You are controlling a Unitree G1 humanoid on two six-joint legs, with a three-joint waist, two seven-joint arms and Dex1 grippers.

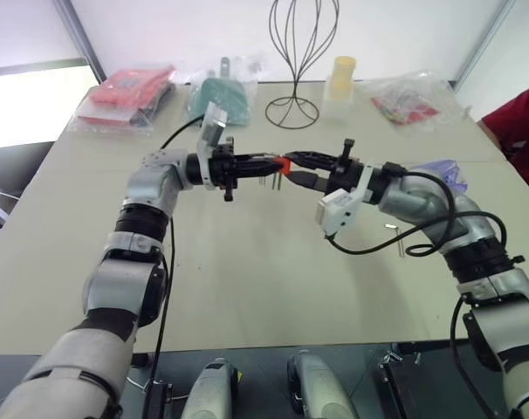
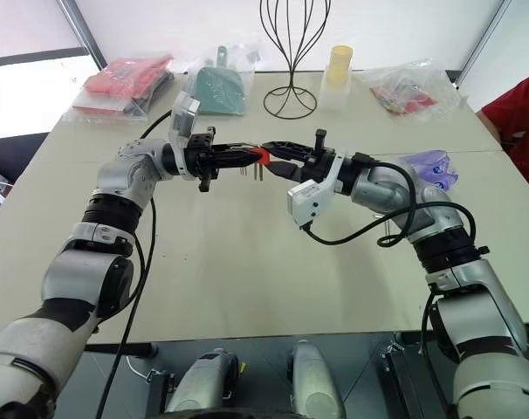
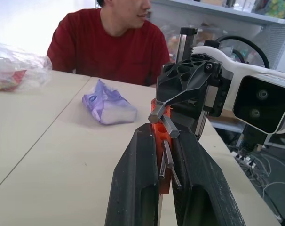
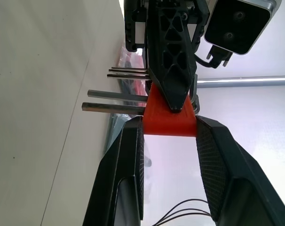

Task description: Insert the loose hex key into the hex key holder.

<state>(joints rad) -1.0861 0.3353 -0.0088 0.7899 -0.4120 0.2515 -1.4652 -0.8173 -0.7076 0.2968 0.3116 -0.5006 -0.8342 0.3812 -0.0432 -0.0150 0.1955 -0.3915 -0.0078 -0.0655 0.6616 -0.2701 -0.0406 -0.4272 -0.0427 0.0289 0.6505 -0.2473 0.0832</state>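
Note:
The red-orange hex key holder (image 1: pixel 283 165) hangs in the air above the middle of the table, with several grey keys sticking out of it toward the table. My left gripper (image 1: pixel 266 166) comes in from the left and is shut on the holder (image 3: pixel 157 141), its fingers (image 3: pixel 138 179) pressed along both sides. From the right, my right gripper (image 4: pixel 170 123) is shut on the red block (image 4: pixel 170 117) too, so the two grippers meet tip to tip. A thin grey rod, apparently the loose hex key (image 1: pixel 396 243), lies on the table beside my right forearm.
Along the table's far edge stand a black wire stand (image 1: pixel 295 61), a yellow-topped container (image 1: pixel 341 83), a teal item (image 1: pixel 219 98) and plastic bags (image 1: pixel 125 96). A purple packet (image 1: pixel 443 170) lies at the right. A person in a red shirt (image 3: pixel 109 42) sits at the right side.

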